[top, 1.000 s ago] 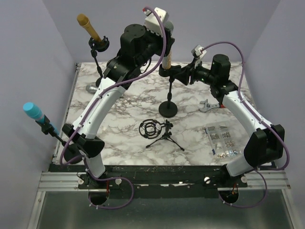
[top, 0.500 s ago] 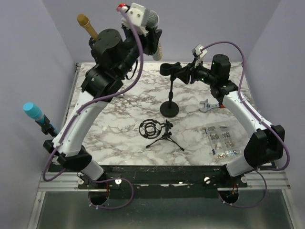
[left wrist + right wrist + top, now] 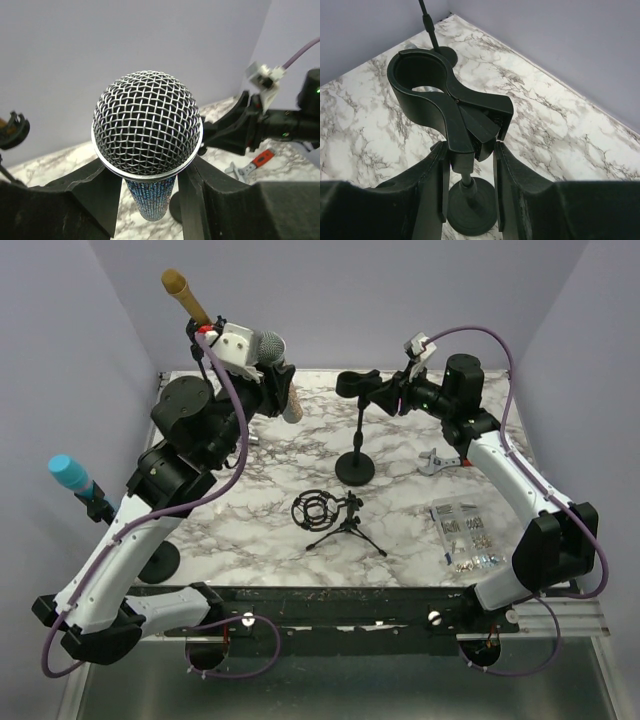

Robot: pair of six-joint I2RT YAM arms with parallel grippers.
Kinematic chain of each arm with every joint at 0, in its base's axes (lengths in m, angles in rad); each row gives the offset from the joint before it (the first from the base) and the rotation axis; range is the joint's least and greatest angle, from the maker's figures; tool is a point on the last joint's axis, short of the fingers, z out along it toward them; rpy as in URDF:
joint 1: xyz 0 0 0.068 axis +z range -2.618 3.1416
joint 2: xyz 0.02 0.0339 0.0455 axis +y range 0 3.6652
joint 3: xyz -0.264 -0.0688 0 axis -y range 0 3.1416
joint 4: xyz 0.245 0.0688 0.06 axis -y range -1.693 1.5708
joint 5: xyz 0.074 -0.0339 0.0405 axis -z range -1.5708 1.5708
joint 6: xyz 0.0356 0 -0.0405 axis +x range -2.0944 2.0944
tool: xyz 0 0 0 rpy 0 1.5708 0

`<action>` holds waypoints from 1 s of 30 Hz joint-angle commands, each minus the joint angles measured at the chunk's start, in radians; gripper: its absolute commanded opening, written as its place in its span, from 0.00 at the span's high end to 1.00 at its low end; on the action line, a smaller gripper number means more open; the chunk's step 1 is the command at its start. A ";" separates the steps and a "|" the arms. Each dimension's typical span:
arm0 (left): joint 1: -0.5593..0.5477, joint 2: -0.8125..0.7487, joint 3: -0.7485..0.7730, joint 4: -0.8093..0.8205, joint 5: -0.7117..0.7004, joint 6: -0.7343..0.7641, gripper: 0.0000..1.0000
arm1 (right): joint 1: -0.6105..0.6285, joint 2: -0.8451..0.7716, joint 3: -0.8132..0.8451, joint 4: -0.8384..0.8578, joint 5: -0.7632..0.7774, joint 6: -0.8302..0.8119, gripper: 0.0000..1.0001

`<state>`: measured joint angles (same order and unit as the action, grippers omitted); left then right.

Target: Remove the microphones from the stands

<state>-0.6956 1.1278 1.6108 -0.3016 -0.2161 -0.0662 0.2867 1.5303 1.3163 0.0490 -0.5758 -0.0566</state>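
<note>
Left arm (image 3: 110, 550) is leaning far out to the left of its base, elbow high, forearm angling in toward back centre. Left gripper (image 3: 276, 380) is clamping the microphone (image 3: 147, 122) just below its mesh head, one finger on each side. Right arm (image 3: 505, 465) is reaching in toward back centre, wrist roughly level. Right gripper (image 3: 392, 397) is pinching the stand (image 3: 462, 125) at its clip, jaws close against both sides.

No text can be read; the bagged parts (image 3: 463, 536) perhaps carry print, too small.
</note>
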 commanded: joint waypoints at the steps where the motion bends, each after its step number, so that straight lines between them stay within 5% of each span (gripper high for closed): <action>1: 0.063 -0.013 -0.073 -0.063 -0.052 -0.069 1.00 | -0.002 -0.008 -0.010 -0.107 0.056 0.014 0.55; 7: 0.235 0.017 -0.106 -0.176 0.094 -0.301 1.00 | 0.000 -0.035 -0.018 -0.094 0.079 0.051 0.38; 15: 0.399 0.115 -0.148 -0.282 0.145 -0.579 1.00 | 0.001 -0.126 -0.031 -0.076 0.101 0.149 0.02; 30: 0.674 0.437 -0.232 -0.240 0.454 -1.043 1.00 | 0.002 -0.504 -0.190 0.075 0.148 0.331 0.00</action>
<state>-0.0902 1.4963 1.3975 -0.5941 0.1177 -0.9207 0.2882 1.0931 1.1561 0.0265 -0.4339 0.1947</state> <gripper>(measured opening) 0.436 0.996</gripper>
